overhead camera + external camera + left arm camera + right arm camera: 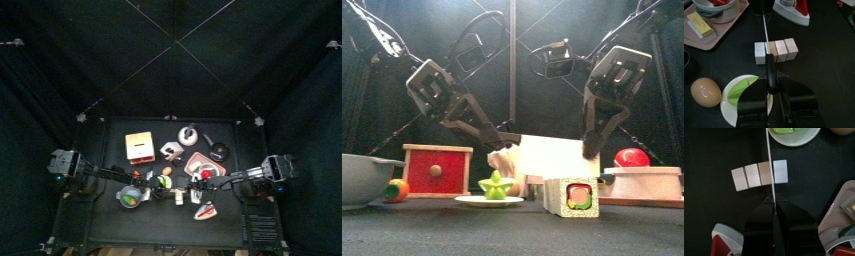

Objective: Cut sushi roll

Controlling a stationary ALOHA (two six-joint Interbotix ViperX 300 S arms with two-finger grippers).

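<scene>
From above, both arms met over the table's front middle, the white sliced sushi roll beneath them, hard to make out. The front camera showed the roll standing on the table beside a white plate with a green star-shaped piece. At the left wrist, the left gripper clenched a black-handled knife whose thin blade crossed the roll. At the right wrist, the right gripper clamped that blade just before the roll.
</scene>
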